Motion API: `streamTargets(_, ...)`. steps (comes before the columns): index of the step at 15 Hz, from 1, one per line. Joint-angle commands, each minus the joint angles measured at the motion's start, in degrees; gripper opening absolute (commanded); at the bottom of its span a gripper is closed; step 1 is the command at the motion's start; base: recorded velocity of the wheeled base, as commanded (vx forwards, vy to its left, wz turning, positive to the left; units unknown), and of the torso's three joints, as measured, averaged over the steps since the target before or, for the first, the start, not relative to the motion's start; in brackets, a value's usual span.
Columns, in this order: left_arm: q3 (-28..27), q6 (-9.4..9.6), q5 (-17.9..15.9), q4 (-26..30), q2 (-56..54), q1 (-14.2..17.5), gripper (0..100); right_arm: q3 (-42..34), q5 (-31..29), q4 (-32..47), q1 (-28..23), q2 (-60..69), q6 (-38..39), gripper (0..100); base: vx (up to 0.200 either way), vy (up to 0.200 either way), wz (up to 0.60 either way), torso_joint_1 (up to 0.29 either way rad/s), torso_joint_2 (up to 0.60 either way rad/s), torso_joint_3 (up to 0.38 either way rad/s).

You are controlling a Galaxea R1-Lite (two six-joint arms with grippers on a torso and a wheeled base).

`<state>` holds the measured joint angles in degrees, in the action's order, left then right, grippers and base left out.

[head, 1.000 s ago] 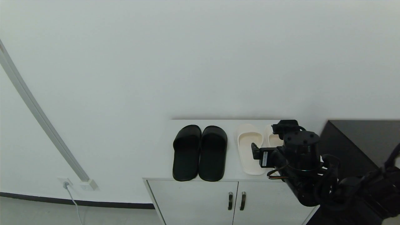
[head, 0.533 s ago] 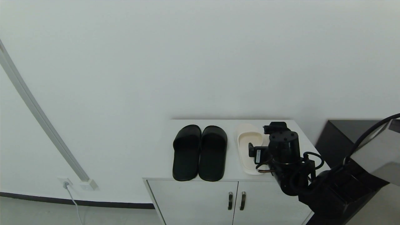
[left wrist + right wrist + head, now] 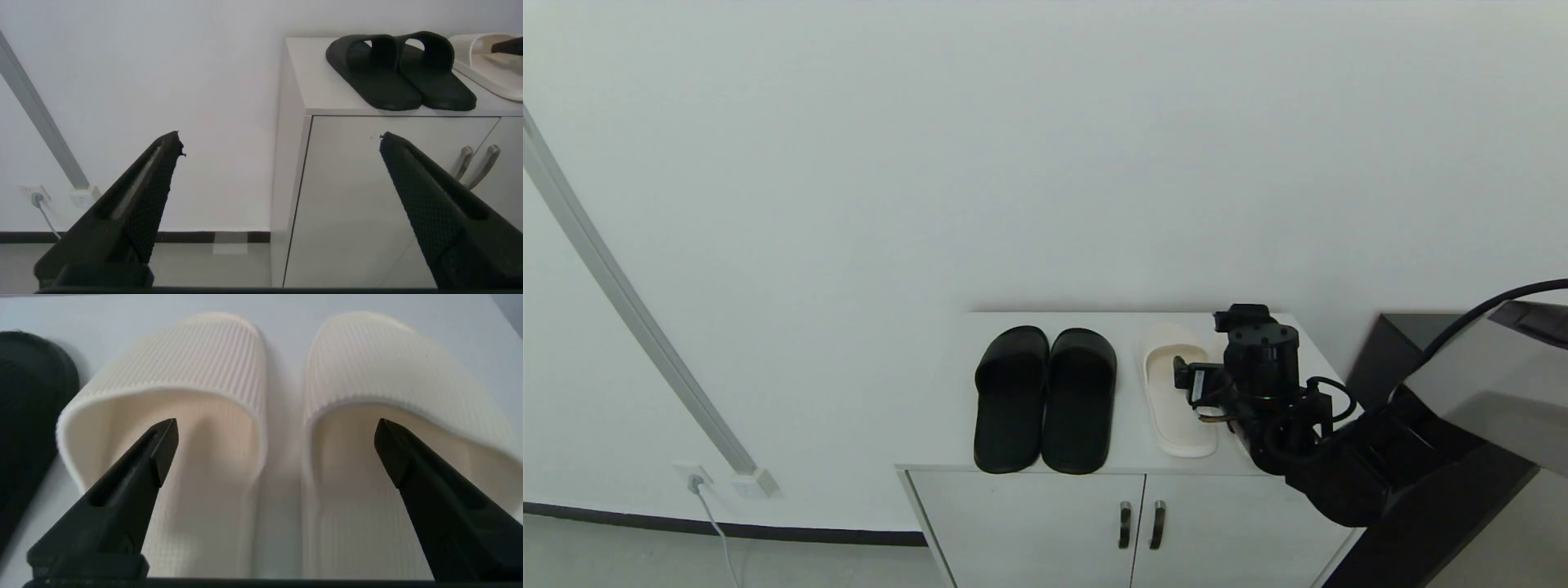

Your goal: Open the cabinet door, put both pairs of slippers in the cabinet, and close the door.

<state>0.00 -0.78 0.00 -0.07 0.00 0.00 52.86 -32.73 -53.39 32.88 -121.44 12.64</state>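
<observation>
the right gripper point(image 3: 275, 433) hangs just above the cream slippers point(image 3: 176, 416) with its fingers spread wide, one over each slipper, holding nothing. the pair lies side by side, almost touching, at the right end of the cabinet point(image 3: 1029, 531) top, just beside the black slippers point(image 3: 1045, 400). both doors point(image 3: 1225, 531) are shut, their handles point(image 3: 1125, 524) meeting at the middle. the left gripper point(image 3: 280, 143) hangs well back from the cabinet, at about the height of its top, its fingers also apart and empty. the slippers look like light, soft foam that will bend under a pinch. the ribbed straps point(image 3: 204, 367) should give grip, and closing on the two inner strap walls would probably lift both at once.
</observation>
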Motion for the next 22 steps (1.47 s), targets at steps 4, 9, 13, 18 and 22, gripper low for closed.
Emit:
streamTargets(4, 0.00, -0.01, -0.09, -0.01, 0.00, 0.00, 100, 4.89, 0.21, 0.13, -1.59, -3.98, -0.51, 100, 0.000, 0.000, 0.00, 0.000, 0.00, 0.000)
streamTargets(9, 0.00, -0.01, -0.09, -0.01, 0.09, 0.00, 100, 5.50, 0.21, 0.13, -1.59, -4.68, -0.86, 0, 0.000, 0.000, 0.00, 0.000, 0.00, 0.000)
streamTargets(13, 0.00, -0.10, -0.18, -0.01, 0.00, 0.00, 100, 5.24, 0.12, -0.04, -1.76, -3.19, -3.24, 0, 0.000, 0.000, 0.00, 0.000, 0.00, 0.000)
streamTargets(18, 0.00, -0.10, -0.18, -0.01, 0.00, 0.00, 100, -5.13, 6.54, 0.13, 3.16, 11.49, -9.04, 0, 0.000, 0.000, 0.00, 0.000, 0.00, 0.000)
streamTargets(22, 0.00, 0.08, -0.09, -0.01, 0.00, 0.00, 100, -14.45, 22.98, 6.72, 5.62, 24.50, -9.48, 0, 0.000, 0.000, 0.00, 0.000, 0.00, 0.000)
